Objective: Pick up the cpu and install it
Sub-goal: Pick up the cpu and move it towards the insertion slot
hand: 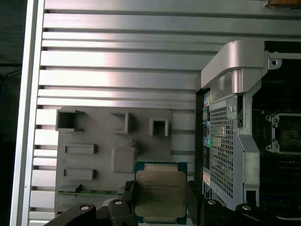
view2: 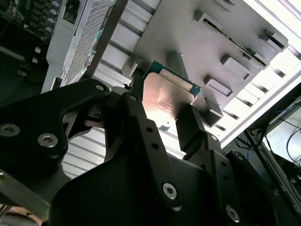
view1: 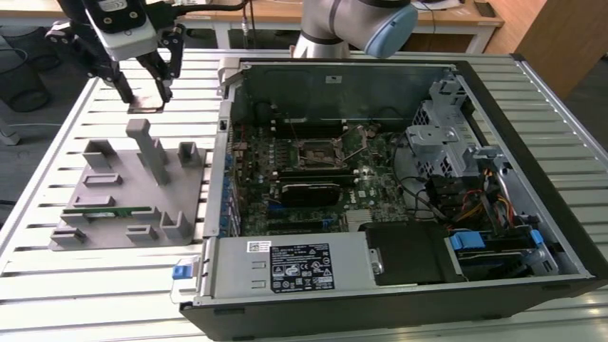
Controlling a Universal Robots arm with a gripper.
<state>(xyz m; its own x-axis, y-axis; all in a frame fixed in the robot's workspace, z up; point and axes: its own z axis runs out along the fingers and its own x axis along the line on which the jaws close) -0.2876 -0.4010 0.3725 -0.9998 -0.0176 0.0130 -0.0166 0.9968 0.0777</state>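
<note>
Cpu: clamped between my fingers right now, the cpu [hand: 160, 195] lying flat with its silver top plate facing up and a green edge showing around it.
Gripper: my gripper [view1: 144, 96] sits at the far end of the exterior view's left side, up off the slatted table [view1: 48, 157].
Jaws: narrowed onto the chip, one black finger [view2: 136, 117] on each of two opposite edges (a snug pinch, no gap that I can see).
Cpu from above: in the second wrist view the cpu [view2: 167, 96] shows a shiny face with a blue-green rim.
Holder tray: the grey holder tray [view1: 105, 178] lies beneath and beside me, and in the first wrist view the chip hangs over its edge nearest the case.
Memory stick: a long green memory stick [view1: 109, 211] rests in a slot of that tray.
Computer case: the open computer case [view1: 532, 92] lies on the exterior view's right of the tray.
Socket: the square cpu socket [view1: 314, 153] sits mid-motherboard, well apart from me.
</note>
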